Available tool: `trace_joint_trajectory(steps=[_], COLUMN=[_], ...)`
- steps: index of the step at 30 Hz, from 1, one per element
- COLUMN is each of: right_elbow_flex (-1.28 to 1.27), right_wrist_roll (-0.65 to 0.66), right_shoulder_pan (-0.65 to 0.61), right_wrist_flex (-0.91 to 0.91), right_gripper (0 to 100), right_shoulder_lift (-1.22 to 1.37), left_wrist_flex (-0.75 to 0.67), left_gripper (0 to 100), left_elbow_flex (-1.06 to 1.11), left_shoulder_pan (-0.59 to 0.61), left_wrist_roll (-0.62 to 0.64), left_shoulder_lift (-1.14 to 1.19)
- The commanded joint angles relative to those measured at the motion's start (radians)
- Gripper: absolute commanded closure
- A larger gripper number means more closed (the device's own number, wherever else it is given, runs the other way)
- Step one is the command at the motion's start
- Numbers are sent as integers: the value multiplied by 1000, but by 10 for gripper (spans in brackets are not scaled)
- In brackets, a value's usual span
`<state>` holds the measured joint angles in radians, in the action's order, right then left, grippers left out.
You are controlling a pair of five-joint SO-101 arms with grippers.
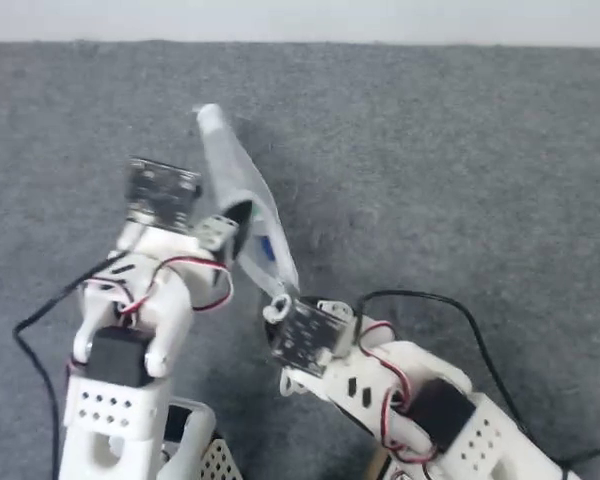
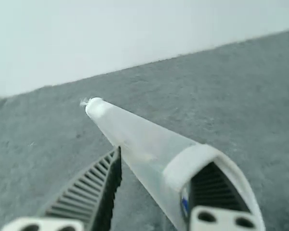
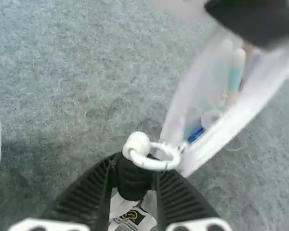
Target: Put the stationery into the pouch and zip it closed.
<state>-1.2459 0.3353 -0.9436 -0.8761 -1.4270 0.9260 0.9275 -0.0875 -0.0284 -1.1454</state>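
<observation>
Holding a see-through pouch up off the worktop with the left tool still part open around its side and the right tool narrowed onto the zip ring. Looks light, floppy and slippery, with pens inside; best gripped along the stiffer zip band.

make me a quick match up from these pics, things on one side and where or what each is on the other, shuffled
Things:
1. pouch
2. ring pull
3. blue item
4. table cover

Place, colour or state:
a. grey all over
b. at the tips of the right gripper
c. inside the pouch
d. see-through, with a white band along its edge

Pairs: 1-d, 2-b, 3-c, 4-a
</observation>
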Motion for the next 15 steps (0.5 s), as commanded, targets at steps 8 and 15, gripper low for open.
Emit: trace_joint_trajectory(steps=[8, 15], right_elbow_flex=[-97, -110], right_wrist_roll=[12, 5], right_shoulder_pan=[2, 96], right_wrist_flex=[-8, -7], right_gripper=[994, 994], right_shoulder_lift=[-340, -389], left_wrist_flex=[-46, -61], left_gripper=[794, 794], left_elbow_flex=[-71, -94], left_shoulder_pan=[-227, -287], left_wrist_roll=[-218, -221], left_shoulder_lift=[-6, -6])
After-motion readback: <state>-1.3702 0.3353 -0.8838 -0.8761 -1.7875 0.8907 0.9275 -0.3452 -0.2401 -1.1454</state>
